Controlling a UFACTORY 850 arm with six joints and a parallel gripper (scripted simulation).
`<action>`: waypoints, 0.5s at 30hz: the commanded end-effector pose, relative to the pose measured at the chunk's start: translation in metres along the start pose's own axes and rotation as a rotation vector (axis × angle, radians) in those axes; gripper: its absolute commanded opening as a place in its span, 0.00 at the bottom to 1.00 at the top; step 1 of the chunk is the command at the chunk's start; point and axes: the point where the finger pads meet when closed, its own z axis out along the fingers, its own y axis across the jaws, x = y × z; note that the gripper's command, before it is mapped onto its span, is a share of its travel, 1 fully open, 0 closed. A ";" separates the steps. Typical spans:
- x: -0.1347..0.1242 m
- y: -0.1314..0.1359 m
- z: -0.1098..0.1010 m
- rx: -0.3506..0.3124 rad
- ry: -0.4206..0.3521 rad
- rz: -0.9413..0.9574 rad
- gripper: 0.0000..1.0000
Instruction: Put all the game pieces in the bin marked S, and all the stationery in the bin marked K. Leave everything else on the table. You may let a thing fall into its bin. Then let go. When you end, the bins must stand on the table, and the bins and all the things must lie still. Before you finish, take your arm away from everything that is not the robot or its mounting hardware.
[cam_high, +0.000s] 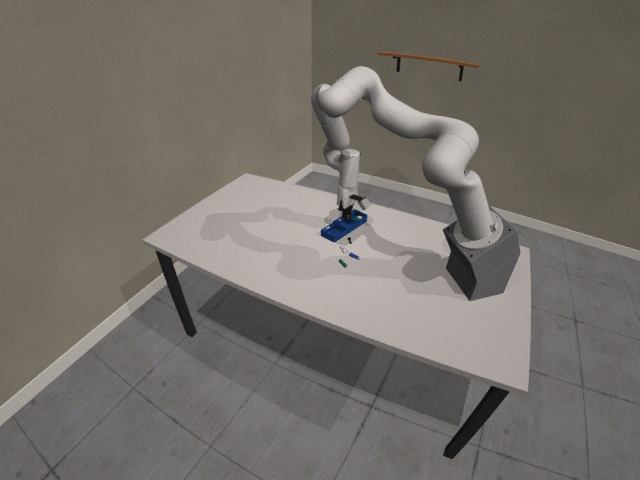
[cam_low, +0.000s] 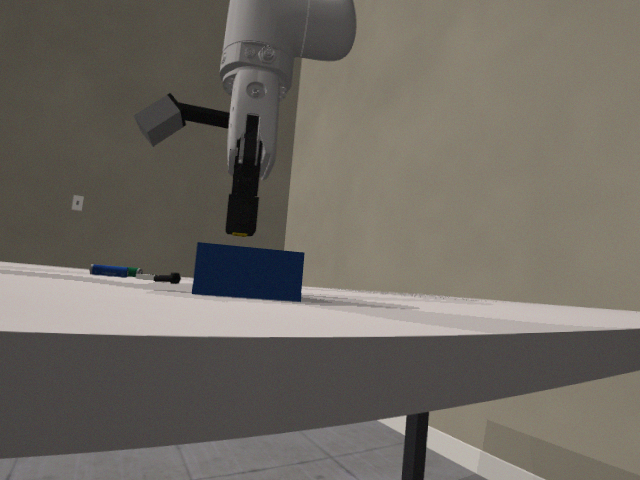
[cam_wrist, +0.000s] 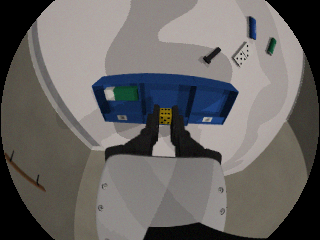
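Our tool, nearly closed, grips the yellow die, probably light, stiff and best pinched across opposite flat faces, well down the pads.

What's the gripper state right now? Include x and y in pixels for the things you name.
Gripper (cam_high: 347, 215) (cam_low: 240, 233) (cam_wrist: 165, 113): closed on the yellow die (cam_low: 239, 234) (cam_wrist: 165, 116), held above the blue bin (cam_high: 333, 235) (cam_low: 248, 271) (cam_wrist: 165, 79).
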 end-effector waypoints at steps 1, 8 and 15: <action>-0.005 -0.003 0.000 -0.003 0.006 -0.003 0.00; -0.003 -0.001 0.000 -0.003 0.006 -0.003 0.00; -0.001 0.001 0.004 -0.003 0.006 -0.003 0.00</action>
